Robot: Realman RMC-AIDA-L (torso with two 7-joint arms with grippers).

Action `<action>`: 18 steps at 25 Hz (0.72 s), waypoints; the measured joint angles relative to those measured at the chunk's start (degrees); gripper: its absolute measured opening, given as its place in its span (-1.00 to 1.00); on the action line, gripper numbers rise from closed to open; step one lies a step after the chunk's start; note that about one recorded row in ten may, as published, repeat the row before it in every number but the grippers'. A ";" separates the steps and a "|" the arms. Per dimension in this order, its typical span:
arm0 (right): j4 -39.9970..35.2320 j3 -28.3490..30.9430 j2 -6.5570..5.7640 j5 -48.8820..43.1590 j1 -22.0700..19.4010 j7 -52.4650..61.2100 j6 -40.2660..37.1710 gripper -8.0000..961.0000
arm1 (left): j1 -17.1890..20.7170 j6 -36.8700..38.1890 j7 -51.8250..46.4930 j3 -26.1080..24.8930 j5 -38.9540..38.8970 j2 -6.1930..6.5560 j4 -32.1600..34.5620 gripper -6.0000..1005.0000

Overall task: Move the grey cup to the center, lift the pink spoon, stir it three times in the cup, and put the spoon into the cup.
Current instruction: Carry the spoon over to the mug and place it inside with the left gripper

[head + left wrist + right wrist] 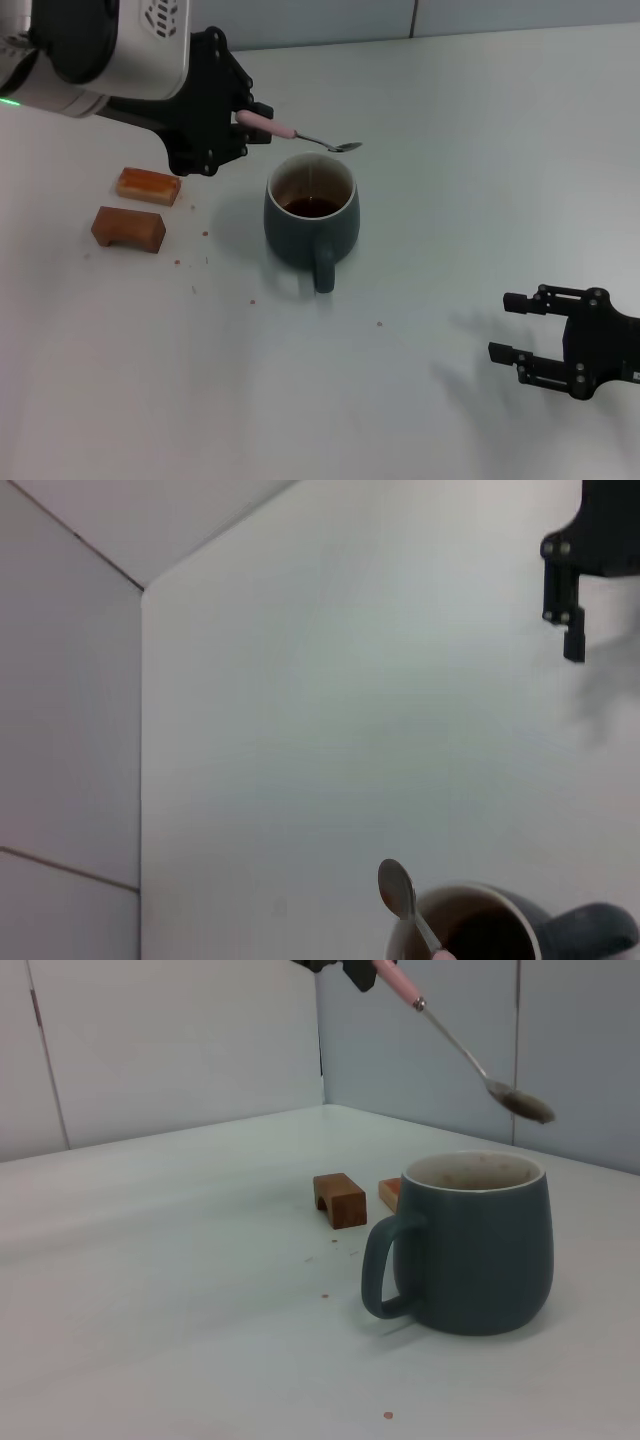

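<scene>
While our left gripper (243,118) clamps the pink spoon (300,135) by its handle, the bowl end slants down over the grey cup's (311,215) far rim, and our right gripper (522,340) sits parked, fingers apart.

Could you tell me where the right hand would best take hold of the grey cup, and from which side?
Probably the loop handle: the grey cup stands upright with it facing the robot. The open right hand could come from the near side. The left hand holds the pink spoon above the rim.

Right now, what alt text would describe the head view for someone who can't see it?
The left gripper holds a pink spoon above a grey cup on a white table. Two brown blocks lie left; the right gripper rests open, lower right.
</scene>
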 joint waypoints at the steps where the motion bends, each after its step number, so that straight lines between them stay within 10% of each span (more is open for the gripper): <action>1: 0.00 0.00 0.00 0.00 0.04 0.03 0.10 0.31 | 0.00 0.00 0.00 0.00 0.00 0.00 0.00 -0.69; 18: -0.02 0.00 0.00 0.00 0.35 0.70 0.66 0.31 | 0.12 2.16 -0.05 6.25 5.92 -0.04 0.91 -0.68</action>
